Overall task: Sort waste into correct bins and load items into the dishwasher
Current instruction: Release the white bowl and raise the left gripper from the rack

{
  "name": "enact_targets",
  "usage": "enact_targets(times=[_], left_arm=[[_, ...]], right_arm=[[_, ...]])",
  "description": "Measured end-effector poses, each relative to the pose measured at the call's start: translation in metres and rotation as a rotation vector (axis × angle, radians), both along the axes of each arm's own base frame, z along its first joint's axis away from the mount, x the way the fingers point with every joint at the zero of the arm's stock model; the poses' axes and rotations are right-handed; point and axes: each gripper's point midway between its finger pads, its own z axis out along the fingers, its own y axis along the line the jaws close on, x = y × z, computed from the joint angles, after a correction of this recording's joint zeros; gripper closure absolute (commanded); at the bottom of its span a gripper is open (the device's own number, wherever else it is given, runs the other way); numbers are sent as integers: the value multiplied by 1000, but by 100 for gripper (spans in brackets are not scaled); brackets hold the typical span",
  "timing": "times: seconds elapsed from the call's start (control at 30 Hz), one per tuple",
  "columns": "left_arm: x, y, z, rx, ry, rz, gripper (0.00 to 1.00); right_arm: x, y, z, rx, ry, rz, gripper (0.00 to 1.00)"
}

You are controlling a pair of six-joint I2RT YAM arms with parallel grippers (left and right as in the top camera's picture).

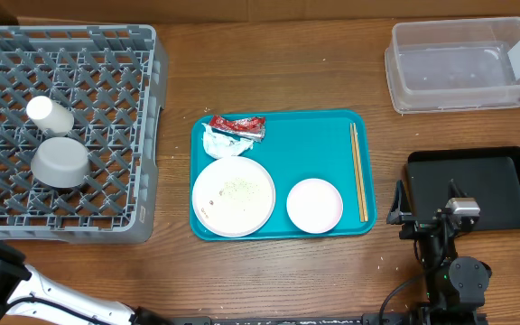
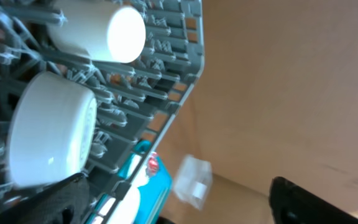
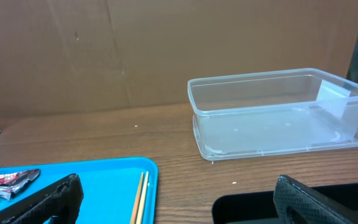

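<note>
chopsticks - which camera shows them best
The overhead view: the chopsticks show in full length, lying along the right side of the teal tray. The right wrist view catches only a short stretch of them at the bottom of the frame. The left wrist view does not show them.

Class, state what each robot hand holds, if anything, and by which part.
Nothing is held. The left hand and right hand both stand open and empty.
</note>
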Motion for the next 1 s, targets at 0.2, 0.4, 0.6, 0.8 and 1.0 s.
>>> enact_targets(times=[0.2, 0.4, 0.6, 0.8, 1.0], left_arm=[[-6, 1, 41, 222, 59, 12, 96], [12, -65, 69, 462, 168, -110, 96], [42, -147, 55, 728, 365, -287, 96], [41, -164, 12, 910, 651, -301, 96], [32, -141, -26, 940, 837, -286, 96]], right_arm=[[0, 0, 0, 0, 0, 0, 0], [0, 0, 0, 0, -1, 0, 0], [0, 0, 0, 0, -1, 0, 0], [0, 0, 0, 0, 0, 0, 0], [0, 0, 0, 0, 0, 0, 0]])
